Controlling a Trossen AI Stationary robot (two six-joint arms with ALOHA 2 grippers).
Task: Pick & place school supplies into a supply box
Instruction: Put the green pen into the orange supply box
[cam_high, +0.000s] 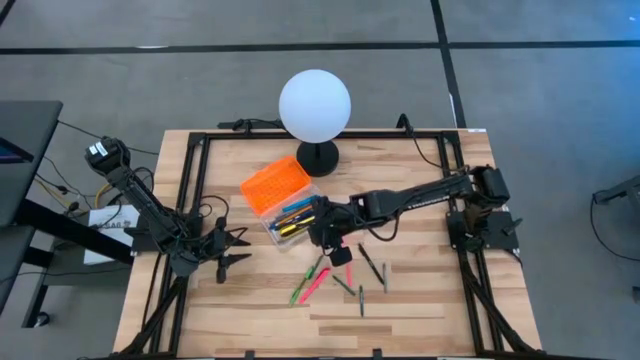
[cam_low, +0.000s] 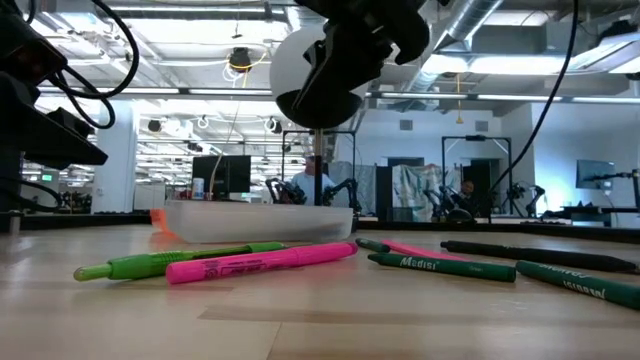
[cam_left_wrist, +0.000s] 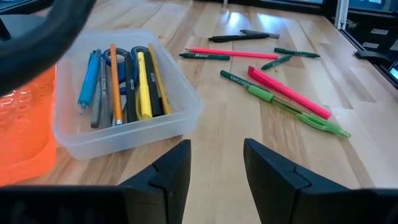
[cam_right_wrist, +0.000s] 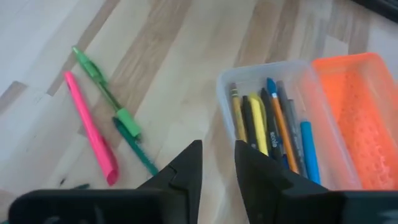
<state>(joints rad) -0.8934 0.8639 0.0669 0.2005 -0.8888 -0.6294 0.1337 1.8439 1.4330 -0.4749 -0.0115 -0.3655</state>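
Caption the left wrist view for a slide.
Clear supply box holding pens beside its orange lid; more pens scattered on the table.

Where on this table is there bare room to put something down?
Bare wood runs along the near edge of the table, below the left gripper. Bare wood also lies between the lamp and the right arm's base. It is crowded around the box, right gripper and loose pens.

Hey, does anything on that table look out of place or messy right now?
Mostly the white globe lamp, which isn't a school supply. Pens and markers, like the pink highlighter, lie scattered loose beside the clear box. Nothing looks damaged.
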